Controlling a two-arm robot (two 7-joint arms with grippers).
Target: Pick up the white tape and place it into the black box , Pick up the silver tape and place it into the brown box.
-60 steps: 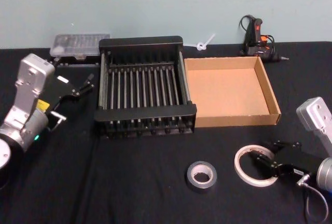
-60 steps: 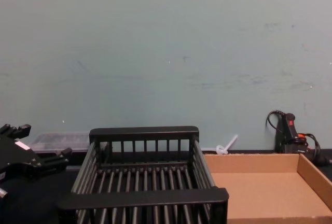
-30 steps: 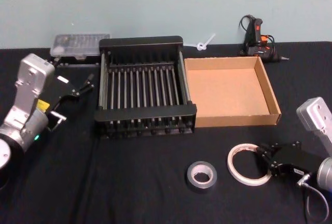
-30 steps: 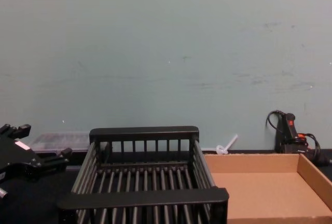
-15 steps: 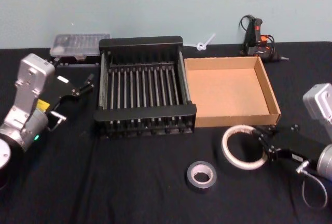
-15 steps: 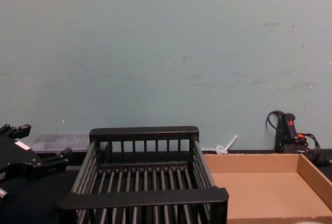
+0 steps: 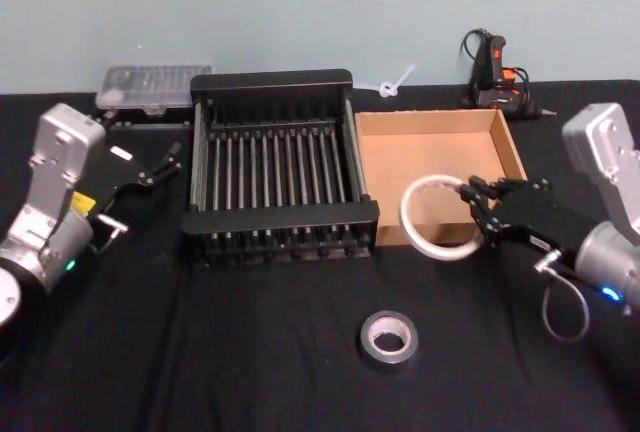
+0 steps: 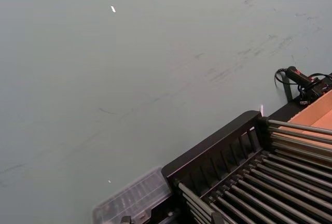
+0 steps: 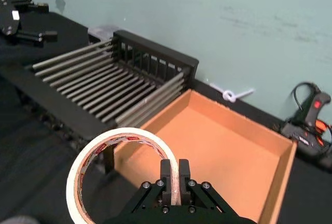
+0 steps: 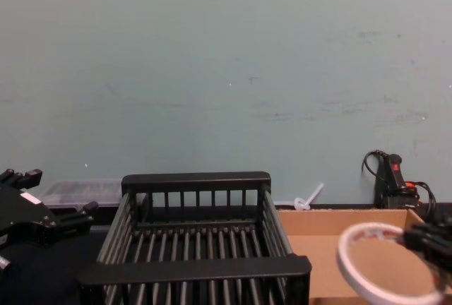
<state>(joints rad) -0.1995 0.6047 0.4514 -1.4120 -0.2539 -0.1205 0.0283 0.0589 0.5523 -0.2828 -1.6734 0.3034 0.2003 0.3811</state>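
We see the right gripper [image 7: 478,207] clenched on the rim of the white tape [image 7: 432,216], holding the roll up off the table, tilted, over the near left corner of the brown box [image 7: 512,152], just to the right of the black box [image 7: 278,82]. The silver tape [image 7: 388,338] lies flat on the black table [image 7: 250,352] in front of both boxes, well apart from the raised roll. We find the left gripper [image 7: 160,164] parked to the left of the black box with its fingers spread and nothing between them.
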